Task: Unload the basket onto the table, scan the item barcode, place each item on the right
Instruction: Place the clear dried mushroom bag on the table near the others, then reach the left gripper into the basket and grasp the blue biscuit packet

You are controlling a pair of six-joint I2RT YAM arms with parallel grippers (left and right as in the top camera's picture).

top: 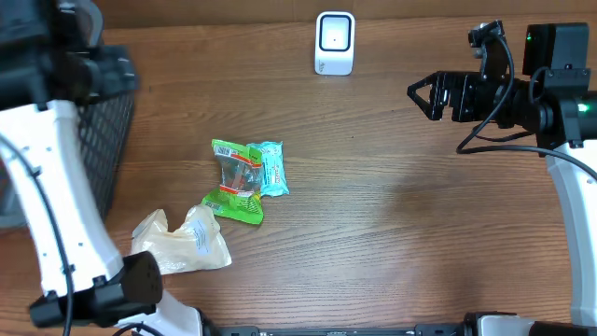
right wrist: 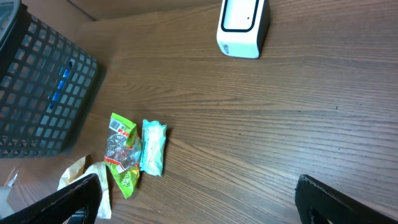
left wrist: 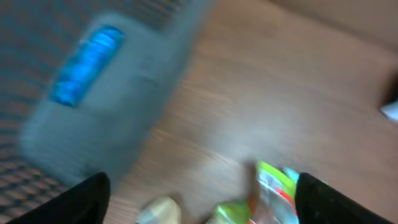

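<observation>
Left gripper (left wrist: 203, 185) jaws spread, empty; right gripper (right wrist: 199, 186) jaws spread too. Green snack packet (top: 235, 182) looks light, crinkly, slippery; I'd pinch its flat sealed edge, barcode kept clear

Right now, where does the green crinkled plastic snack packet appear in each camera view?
Overhead: the green crinkled plastic snack packet lies left of centre.
Left wrist: the packet is blurred, at the bottom edge, right of centre.
Right wrist: the packet is at the lower left.
Shared landmark: the pale blue packet lies against its right side in every view, though only a blurred sliver shows in the left wrist view.
</observation>
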